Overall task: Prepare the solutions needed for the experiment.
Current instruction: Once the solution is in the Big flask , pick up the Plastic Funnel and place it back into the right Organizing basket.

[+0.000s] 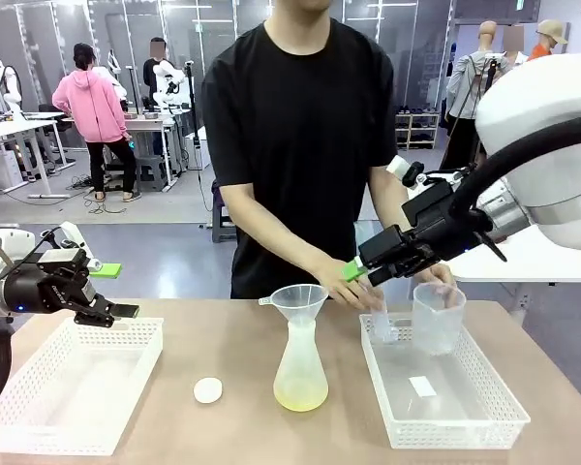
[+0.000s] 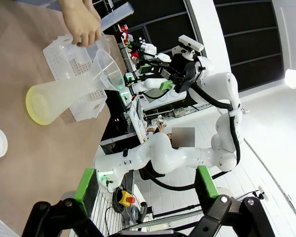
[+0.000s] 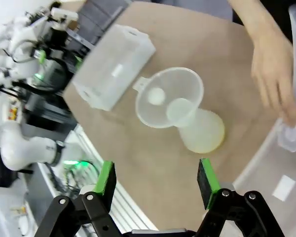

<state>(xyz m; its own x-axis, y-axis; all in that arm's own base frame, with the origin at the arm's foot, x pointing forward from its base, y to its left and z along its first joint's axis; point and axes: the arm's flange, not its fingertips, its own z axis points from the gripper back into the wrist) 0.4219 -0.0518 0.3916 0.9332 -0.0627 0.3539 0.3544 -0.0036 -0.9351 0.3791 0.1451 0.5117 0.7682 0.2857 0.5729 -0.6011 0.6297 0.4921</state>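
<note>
Yellow-green solutions (image 1: 300,395) lie shallow in the flask (image 1: 300,360) under its funnel (image 1: 300,298) at mid-table — filling seems part done; the person's hand (image 1: 360,291) reaches into the right basket (image 1: 445,433); left gripper (image 1: 113,291) and right gripper (image 1: 364,274) both hang released and empty; next, I judge, another measure must be brought squarely over the funnel

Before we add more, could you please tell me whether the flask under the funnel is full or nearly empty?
Nearly empty: the flask holds only a shallow pale yellow-green layer at its bottom.
</note>
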